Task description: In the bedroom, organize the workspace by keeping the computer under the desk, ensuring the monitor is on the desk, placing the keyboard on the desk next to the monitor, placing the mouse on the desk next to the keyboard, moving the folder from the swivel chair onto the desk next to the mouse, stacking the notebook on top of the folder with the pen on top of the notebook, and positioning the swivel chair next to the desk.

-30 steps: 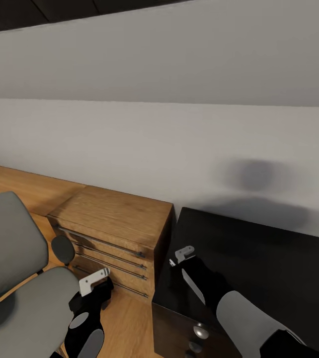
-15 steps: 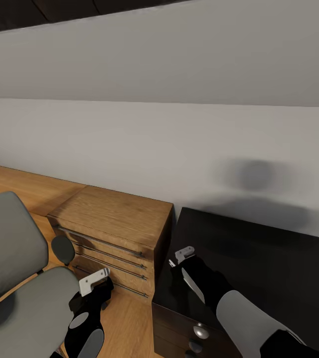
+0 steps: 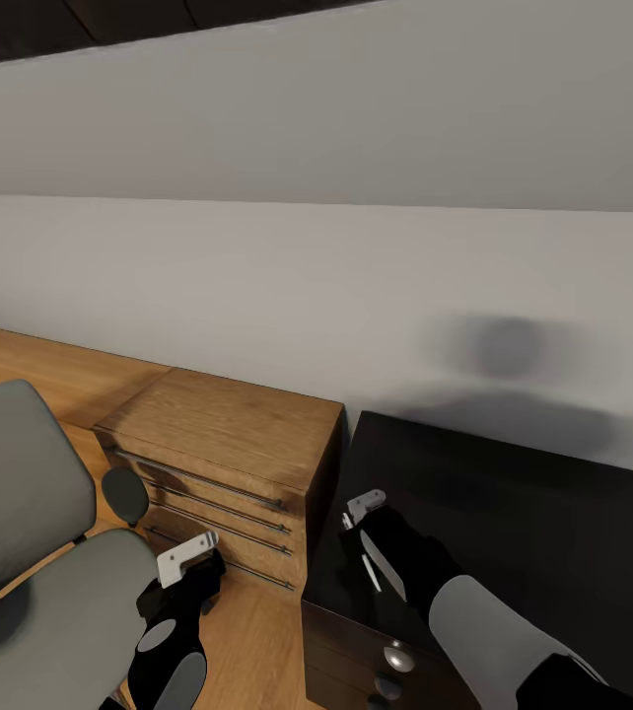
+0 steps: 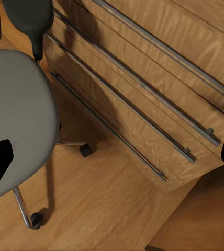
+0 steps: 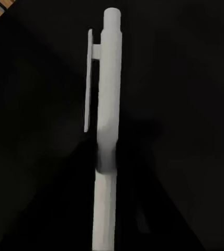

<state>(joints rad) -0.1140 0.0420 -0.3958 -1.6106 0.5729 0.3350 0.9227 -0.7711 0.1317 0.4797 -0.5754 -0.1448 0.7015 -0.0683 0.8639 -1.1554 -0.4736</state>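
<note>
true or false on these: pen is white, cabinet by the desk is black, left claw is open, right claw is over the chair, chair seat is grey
1. The pen is white: true.
2. The cabinet by the desk is black: false. It is light wood; the desk is the black one.
3. The left claw is open: true. Its fingertips sit wide apart in the left wrist view.
4. The right claw is over the chair: false. It is over the desk, near the corner by the cabinet.
5. The chair seat is grey: true.
</note>
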